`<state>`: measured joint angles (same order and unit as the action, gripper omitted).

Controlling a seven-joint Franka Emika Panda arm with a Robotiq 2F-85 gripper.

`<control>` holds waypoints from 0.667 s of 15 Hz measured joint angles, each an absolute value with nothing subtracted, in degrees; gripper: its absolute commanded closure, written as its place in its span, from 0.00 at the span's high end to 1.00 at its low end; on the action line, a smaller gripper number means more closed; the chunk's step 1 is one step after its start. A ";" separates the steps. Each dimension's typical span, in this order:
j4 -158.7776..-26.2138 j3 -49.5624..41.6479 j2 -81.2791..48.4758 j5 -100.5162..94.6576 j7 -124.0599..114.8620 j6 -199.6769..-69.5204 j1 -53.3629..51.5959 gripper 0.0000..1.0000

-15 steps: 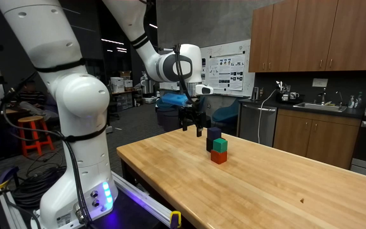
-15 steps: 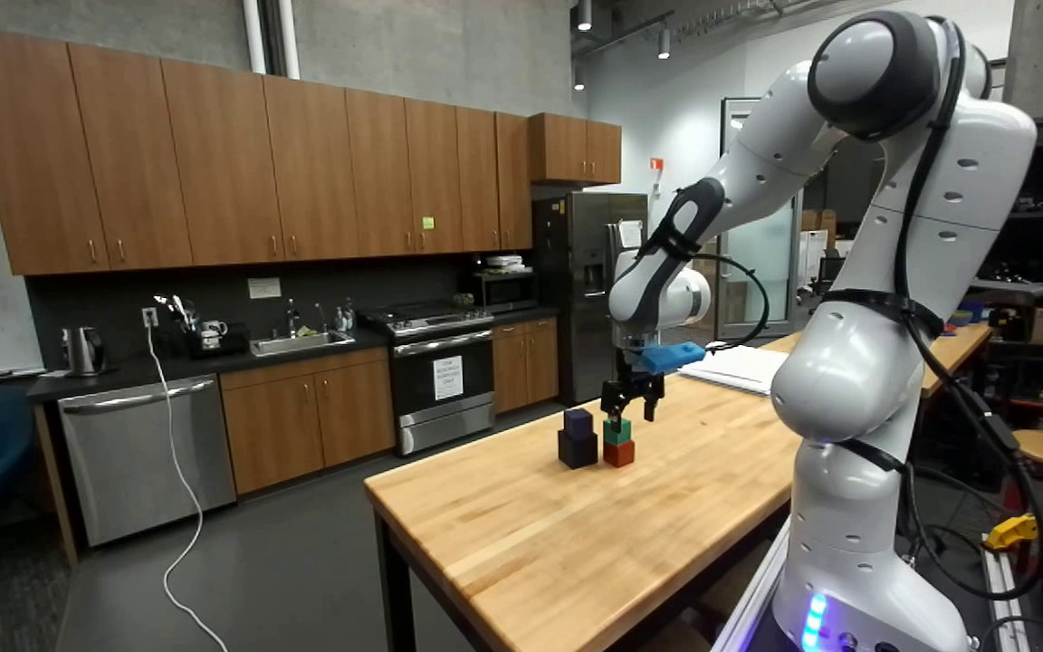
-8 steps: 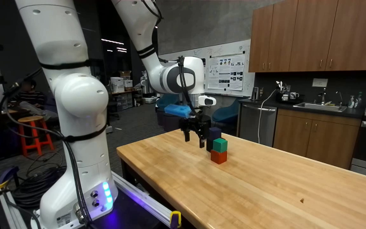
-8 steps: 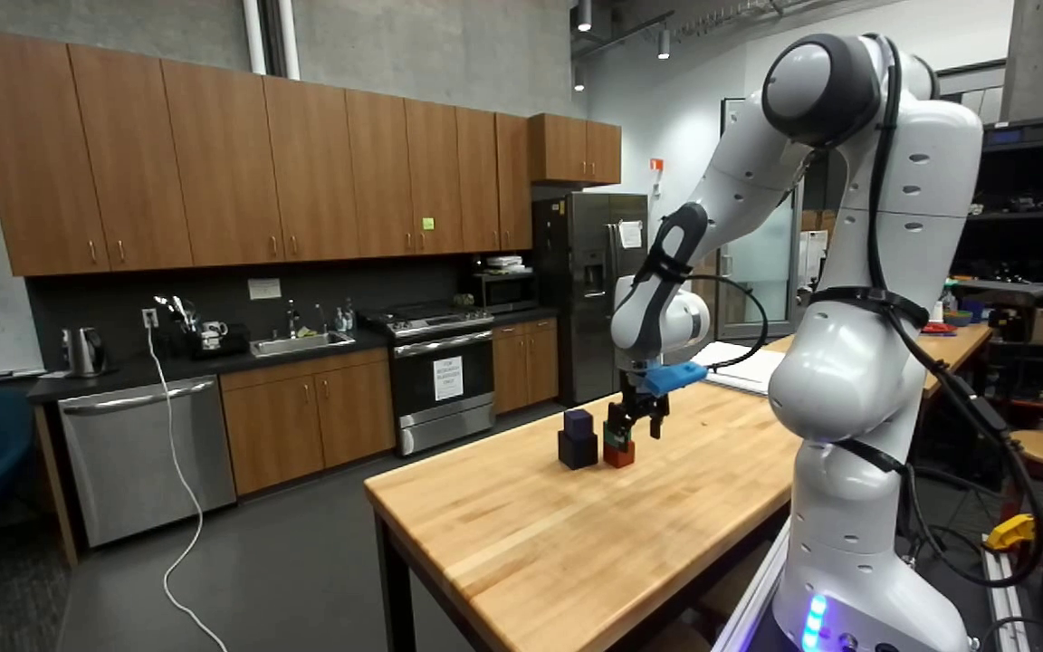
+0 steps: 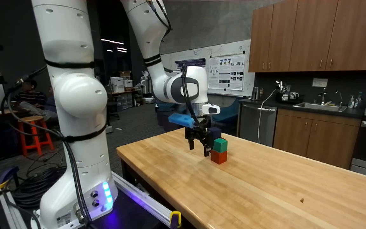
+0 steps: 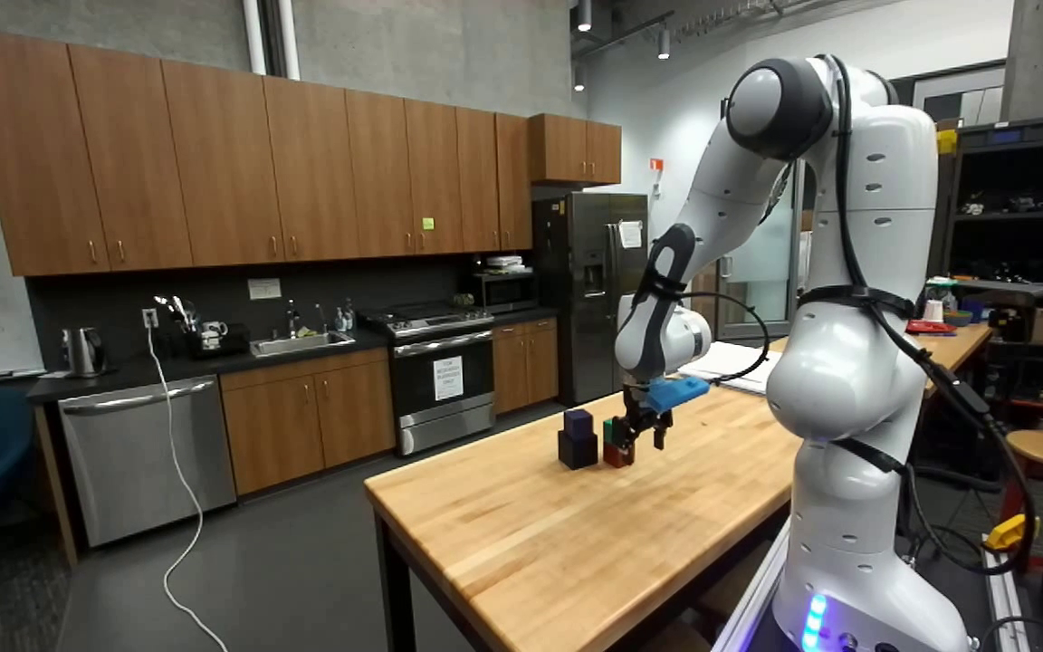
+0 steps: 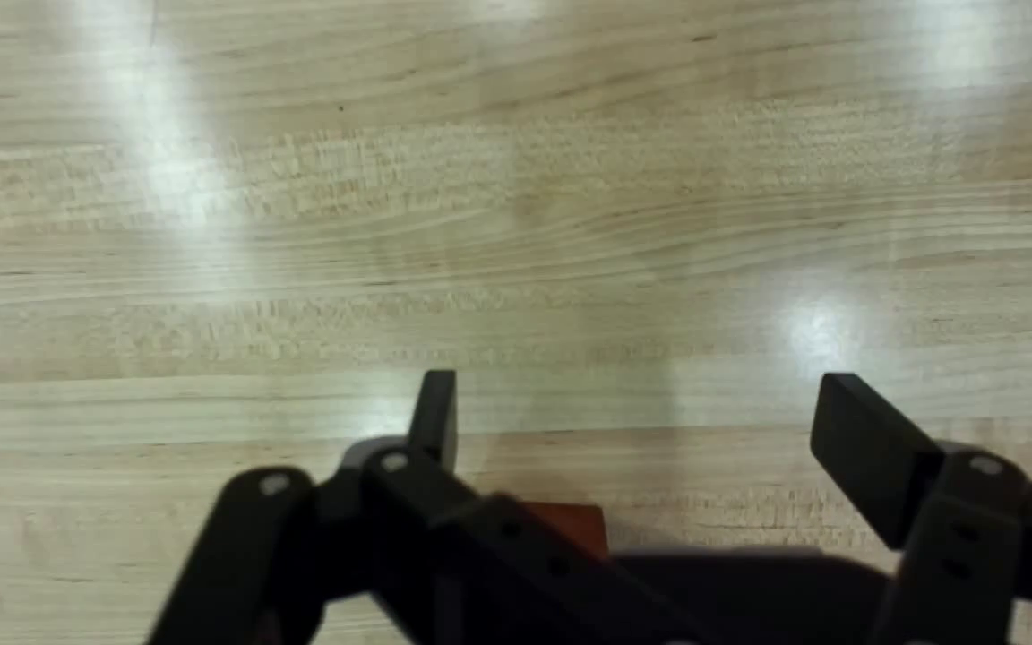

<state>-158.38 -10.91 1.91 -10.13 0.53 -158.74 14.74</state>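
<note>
My gripper (image 5: 199, 149) points down, open, with nothing between its fingers (image 7: 874, 448). It hangs low over the tabletop beside two short stacks of cubes. A green cube (image 5: 220, 145) rests on a red cube (image 5: 219, 157); this stack is the nearer one, and I cannot tell whether a finger touches it. A dark blue cube (image 6: 578, 423) sits on a larger black cube (image 6: 578, 449); in an exterior view my gripper and the nearer stack cover most of that pair. In the wrist view a corner of red (image 7: 583, 524) shows beneath the finger linkage.
The wooden table (image 5: 265, 184) carries a small brown bit (image 5: 302, 200) far from the stacks. White papers (image 6: 725, 362) lie on it behind the arm. A blue part (image 5: 181, 120) juts from the wrist. Beyond the table stand a counter with a sink (image 6: 301, 342) and a stove.
My gripper has come down towards the tabletop and, in both exterior views, shifted slightly to the right. It has stayed open. The cubes have not moved.
</note>
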 measured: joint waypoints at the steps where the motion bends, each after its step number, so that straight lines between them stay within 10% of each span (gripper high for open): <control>1: -158.14 -11.00 0.70 -10.01 0.53 -159.91 14.73 1.00; 10: -155.09 -10.93 -6.98 -3.95 1.76 -165.03 14.30 1.00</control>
